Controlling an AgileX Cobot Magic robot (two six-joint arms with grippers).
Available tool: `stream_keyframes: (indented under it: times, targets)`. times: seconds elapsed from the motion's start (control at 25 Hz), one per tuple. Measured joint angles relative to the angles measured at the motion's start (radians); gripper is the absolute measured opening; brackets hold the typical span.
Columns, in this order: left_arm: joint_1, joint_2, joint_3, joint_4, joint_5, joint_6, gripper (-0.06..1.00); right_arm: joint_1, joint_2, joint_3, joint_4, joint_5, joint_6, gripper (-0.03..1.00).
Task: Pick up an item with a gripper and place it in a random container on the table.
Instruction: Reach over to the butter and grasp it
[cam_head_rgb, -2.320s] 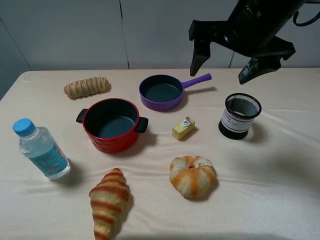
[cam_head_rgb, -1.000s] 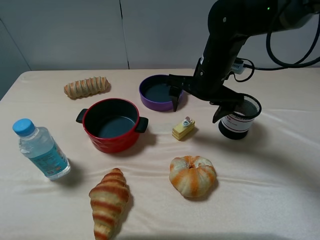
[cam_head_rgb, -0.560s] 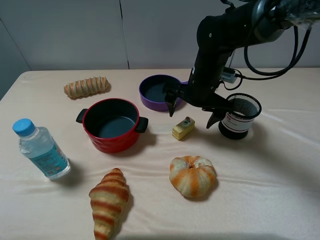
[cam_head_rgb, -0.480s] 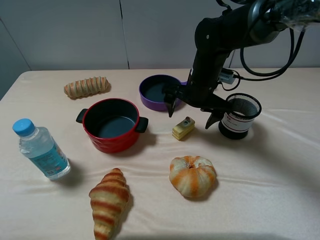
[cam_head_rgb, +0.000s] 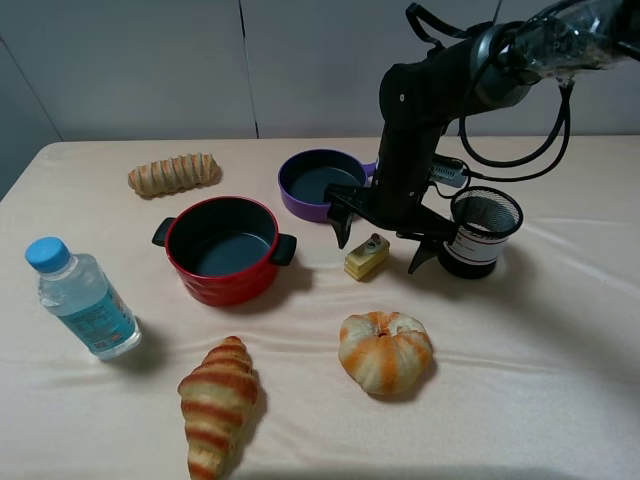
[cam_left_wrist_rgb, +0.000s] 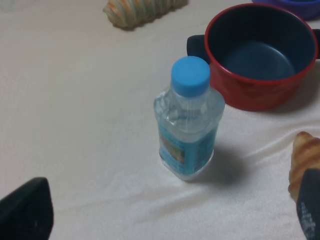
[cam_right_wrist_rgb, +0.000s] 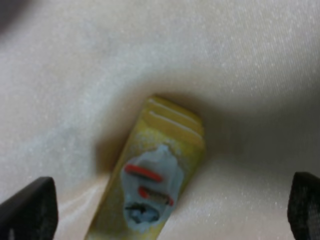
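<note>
Cake slice (cam_head_rgb: 366, 257) between gripper (cam_head_rgb: 377, 252) jaws (wide)

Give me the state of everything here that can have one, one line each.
right pincer, open, one finger on each side of the cake slice
left pincer, open, empty
cake slice, lying on the table, not gripped
mesh cup, upright, nothing seen inside
red pot, upright, lidless, empty
purple pan, upright, empty
water bottle, upright, cap on
</note>
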Motion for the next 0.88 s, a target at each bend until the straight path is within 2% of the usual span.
stream_keyframes:
  times: [0.64,0.88]
  targets:
    - [0.000,0.000,0.000,0.000,0.000,0.000,0.99,0.000,0.013,0.000,-0.035,-0.014,0.041,0.69]
    - [0.000,0.000,0.000,0.000,0.000,0.000,0.99,0.000,0.013,0.000,-0.046,-0.014,0.047,0.56]
